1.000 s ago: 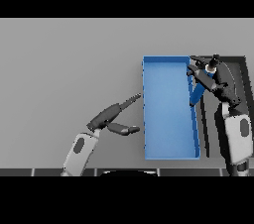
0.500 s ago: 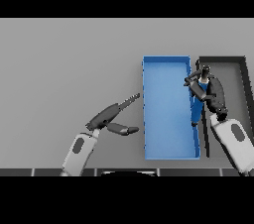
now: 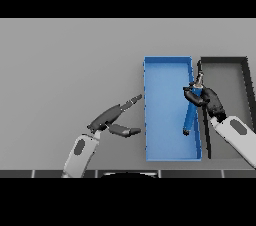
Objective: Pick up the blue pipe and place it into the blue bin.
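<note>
A: The left hand [image 3: 111, 119] lay slack on the table [image 3: 65, 60], fingers relaxed. And the right?

B: The right hand [image 3: 206, 99] clasped the blue pipe [image 3: 190, 111], hanging inside the blue bin's [image 3: 167, 60] right wall. Best lowered before release. Its upper tip was visible; the dark bin [image 3: 223, 60] beyond was partly covered.

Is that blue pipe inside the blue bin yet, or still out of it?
Not released yet. The blue pipe hangs over the blue bin, the right robot hand curled round its upper end. Whether its lower end touches the floor, cannot tell.
</note>
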